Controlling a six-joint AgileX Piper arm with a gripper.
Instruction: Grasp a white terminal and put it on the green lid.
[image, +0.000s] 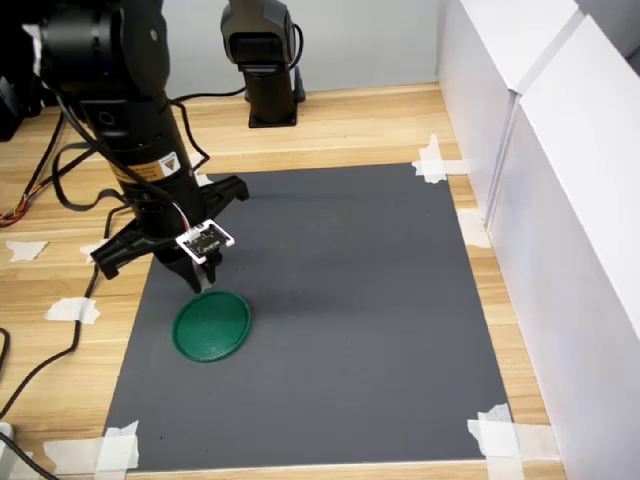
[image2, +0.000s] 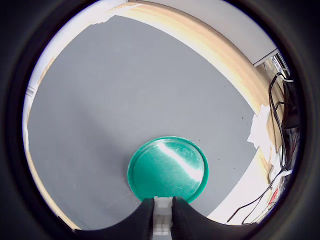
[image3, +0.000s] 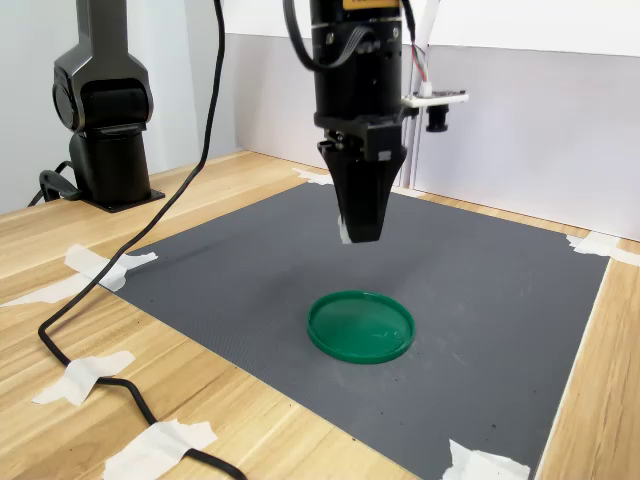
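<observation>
Gripper (image3: 359, 232) narrow, clamped on white terminal (image2: 161, 220), suspended clear above green lid (image3: 361, 326). Lid flat on grey mat (image3: 480, 300), at mat's 8 o'clock in first exterior view.

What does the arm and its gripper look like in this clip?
A glossy black arm with a yellow warning sticker. The gripper has black tapering fingers. A small white-framed camera board sits on the wrist, with thin red and white wires.

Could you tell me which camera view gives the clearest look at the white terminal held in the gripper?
The wrist view: the white terminal sits pinched between the dark fingers, close to the lens. The second exterior view shows only a pale sliver at the fingertips; in the first exterior view it is barely discernible.
</observation>
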